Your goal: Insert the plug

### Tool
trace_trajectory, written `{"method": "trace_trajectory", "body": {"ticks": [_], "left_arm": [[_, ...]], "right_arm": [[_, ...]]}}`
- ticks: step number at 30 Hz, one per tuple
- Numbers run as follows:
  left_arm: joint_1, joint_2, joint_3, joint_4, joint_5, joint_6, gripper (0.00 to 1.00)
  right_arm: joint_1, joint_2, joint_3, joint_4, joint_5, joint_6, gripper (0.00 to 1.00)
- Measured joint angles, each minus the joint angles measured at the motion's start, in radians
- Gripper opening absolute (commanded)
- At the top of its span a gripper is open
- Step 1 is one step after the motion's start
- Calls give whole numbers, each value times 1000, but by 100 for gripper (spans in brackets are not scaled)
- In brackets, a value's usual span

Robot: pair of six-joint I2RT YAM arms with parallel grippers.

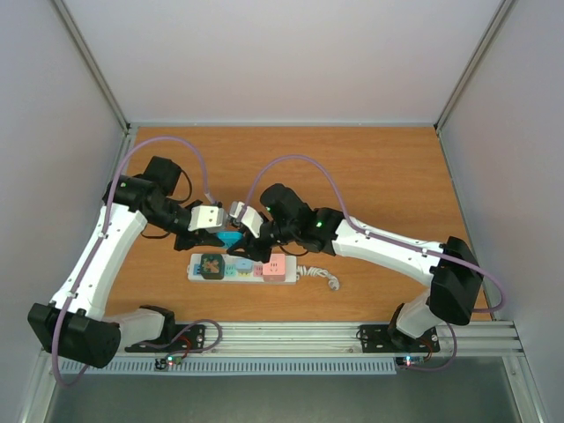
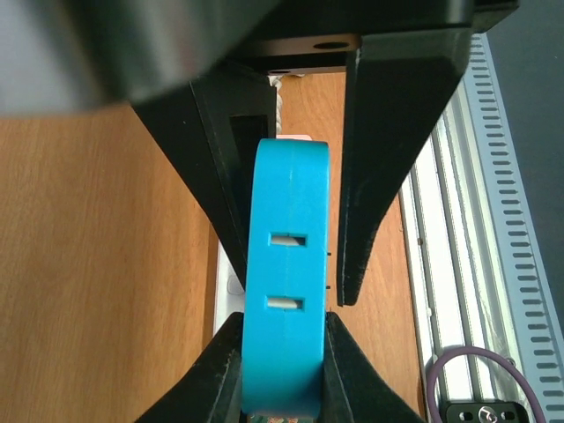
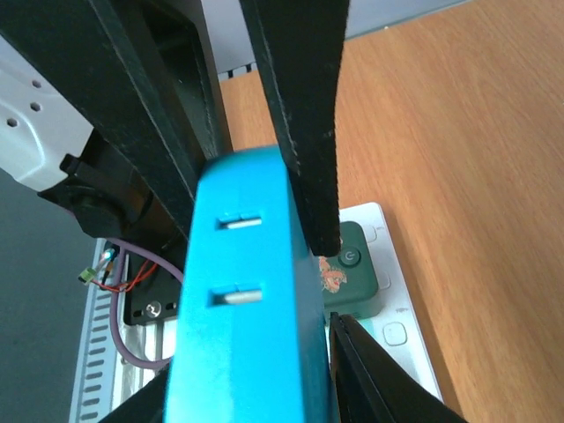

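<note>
Holding blue plug [image 1: 231,238] | left pincer [image 2: 284,348] | right pincer [image 3: 256,352] flanking | green adapter [image 3: 352,269] near

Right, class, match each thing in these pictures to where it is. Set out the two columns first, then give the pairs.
1 blue plug
2 green plug
3 pink plug
4 white cord

A right end of the power strip
B on the table, right of the power strip
C left end of the power strip
D gripped by the left claw

Pairs: 1-D, 2-C, 3-A, 4-B
</note>
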Motion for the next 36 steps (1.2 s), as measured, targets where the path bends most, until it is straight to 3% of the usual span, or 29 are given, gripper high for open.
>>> {"method": "trace_trajectory", "body": {"ticks": [7, 12, 18, 19, 20, 22, 25, 29, 33, 36], "left_arm": [[0, 0, 0, 0, -5, -1, 1], [0, -1, 0, 1, -7, -2, 1], [5, -4, -1, -12, -11, -31, 1], [5, -4, -1, -11, -11, -30, 1], [5, -4, -1, -12, -11, -30, 1], [5, -4, -1, -11, -11, -29, 1], [5, -5, -1, -10, -13, -18, 1], [5, -6, -1, -10, -13, -5, 1], [5, -6, -1, -10, -14, -1, 1], [5, -12, -4, -6, -17, -1, 1]], "right_arm": [[0, 12, 0, -24, 21, -1, 35], [0, 16, 2, -26, 24, -1, 16], [8, 16, 3, -25, 47, -35, 3], [8, 16, 3, -24, 47, -36, 3], [8, 16, 3, -24, 48, -37, 10], [8, 16, 3, -24, 48, -37, 31], [8, 16, 3, -23, 50, -16, 38], [5, 16, 3, -17, 49, -5, 38], [5, 16, 3, -12, 43, 5, 31], [5, 16, 3, -7, 36, 8, 15]]}}
